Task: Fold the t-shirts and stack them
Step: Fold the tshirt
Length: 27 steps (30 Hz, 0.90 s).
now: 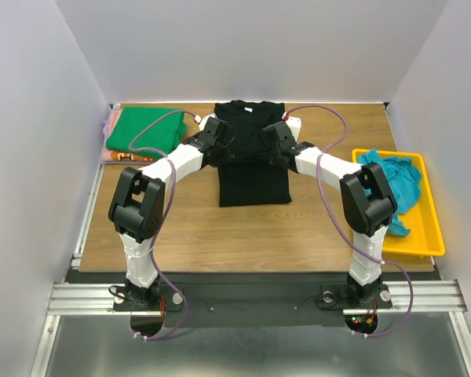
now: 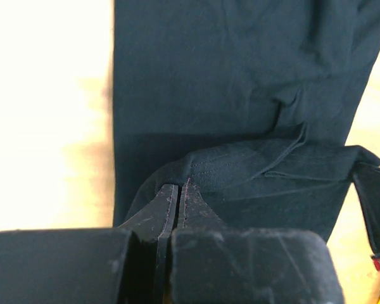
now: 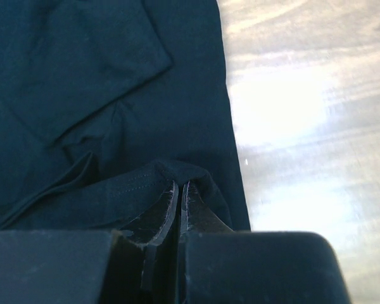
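The black t-shirt (image 1: 251,153) lies in the middle of the table, folded narrow. My left gripper (image 1: 217,135) is shut on its hem at the left corner (image 2: 202,166). My right gripper (image 1: 276,135) is shut on the hem at the right corner (image 3: 158,174). Both hold the hem lifted above the shirt's middle. The bright green t-shirt (image 1: 145,129) lies folded at the back left, on top of the orange-pink t-shirt (image 1: 112,155), of which only an edge shows. The teal-blue t-shirt (image 1: 392,184) lies crumpled in the yellow tray (image 1: 424,243).
The yellow tray stands at the right edge of the table. White walls close in the table at the back and sides. Bare wood (image 1: 251,236) lies between the black shirt and the arm bases.
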Each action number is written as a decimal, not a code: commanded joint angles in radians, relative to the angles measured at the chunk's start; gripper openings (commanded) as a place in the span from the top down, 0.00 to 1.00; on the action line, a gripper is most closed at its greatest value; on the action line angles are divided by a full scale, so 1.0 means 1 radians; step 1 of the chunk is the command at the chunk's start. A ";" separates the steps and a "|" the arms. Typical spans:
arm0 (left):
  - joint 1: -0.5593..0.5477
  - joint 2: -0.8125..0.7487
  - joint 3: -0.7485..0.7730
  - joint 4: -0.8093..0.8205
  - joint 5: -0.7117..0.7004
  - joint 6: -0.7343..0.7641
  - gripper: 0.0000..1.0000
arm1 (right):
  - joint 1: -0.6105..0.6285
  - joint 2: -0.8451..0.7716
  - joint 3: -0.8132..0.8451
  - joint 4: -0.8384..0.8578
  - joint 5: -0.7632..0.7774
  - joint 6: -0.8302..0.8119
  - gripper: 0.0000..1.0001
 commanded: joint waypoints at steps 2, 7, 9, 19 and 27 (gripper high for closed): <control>0.035 0.074 0.116 0.007 0.036 0.065 1.00 | -0.038 0.040 0.088 0.047 -0.026 -0.025 1.00; 0.039 0.124 0.196 -0.035 0.069 0.098 0.43 | -0.055 0.065 0.116 0.046 -0.075 -0.025 0.49; 0.039 0.110 0.193 -0.033 0.053 0.101 0.02 | -0.056 0.061 0.122 0.046 -0.086 -0.043 0.26; 0.025 -0.102 -0.110 0.033 0.073 0.049 0.02 | -0.055 -0.182 -0.184 0.046 -0.236 0.003 0.03; -0.055 -0.277 -0.416 0.146 0.086 -0.020 0.02 | -0.056 -0.400 -0.493 0.060 -0.292 0.115 0.04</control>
